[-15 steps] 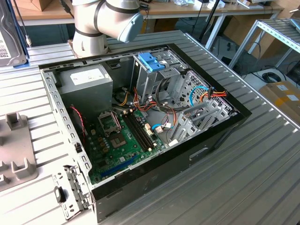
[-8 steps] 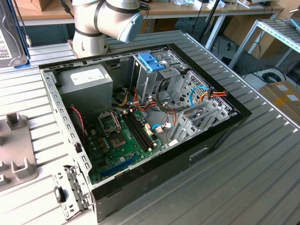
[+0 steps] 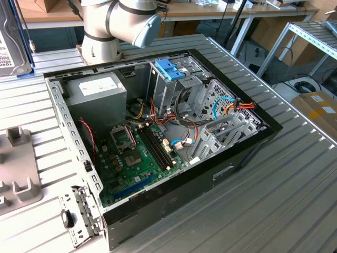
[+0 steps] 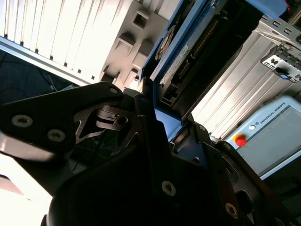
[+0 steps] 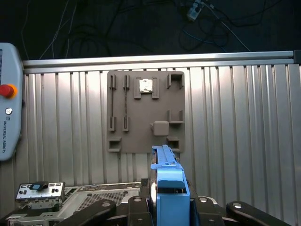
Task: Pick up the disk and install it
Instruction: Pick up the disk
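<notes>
The gripper (image 5: 168, 203) is pinching the disk (image 5: 167, 181) edge-up between its black fingers (image 5: 136, 203). The light-blue frame shows in both wrist views.

In the exterior view the disk (image 3: 9, 37) hangs above the table (image 3: 295, 190), outside the open computer case (image 3: 210, 179), off its far corner on the exterior view's left.

A grey plate (image 5: 145, 113) with slots lies on the table beside the case on that same side, right under the disk. A loose metal bracket (image 3: 79, 216) lies by the case's near corner.

Inside the case, a metal cage (image 3: 168, 92) topped by a blue latch (image 3: 169, 68) stands upright near the far wall. A grey box (image 3: 97, 95) sits beside the cage, and orange cables (image 3: 239, 105) are strung past it. The arm (image 3: 118, 21) rises just behind the case.
</notes>
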Available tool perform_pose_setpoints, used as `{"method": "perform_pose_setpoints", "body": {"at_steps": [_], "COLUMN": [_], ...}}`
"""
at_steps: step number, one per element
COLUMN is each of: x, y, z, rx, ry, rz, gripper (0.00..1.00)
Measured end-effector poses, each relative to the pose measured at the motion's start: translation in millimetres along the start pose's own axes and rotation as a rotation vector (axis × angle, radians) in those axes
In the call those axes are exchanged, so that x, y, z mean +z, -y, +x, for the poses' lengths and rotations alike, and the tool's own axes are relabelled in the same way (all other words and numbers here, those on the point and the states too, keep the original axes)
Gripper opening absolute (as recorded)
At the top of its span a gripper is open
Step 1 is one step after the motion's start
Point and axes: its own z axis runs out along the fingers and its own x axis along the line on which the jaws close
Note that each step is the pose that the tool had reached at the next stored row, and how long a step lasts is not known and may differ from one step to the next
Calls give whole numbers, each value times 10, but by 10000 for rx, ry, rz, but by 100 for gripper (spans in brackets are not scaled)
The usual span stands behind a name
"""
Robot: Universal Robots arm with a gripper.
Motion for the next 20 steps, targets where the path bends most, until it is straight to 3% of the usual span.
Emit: {"method": "perform_pose_setpoints", "body": {"at_steps": [20], "x": [12], "y": [19], "z": [35], "rx": [1], "ry": [-23], "rz": [0], "gripper": [37]}}
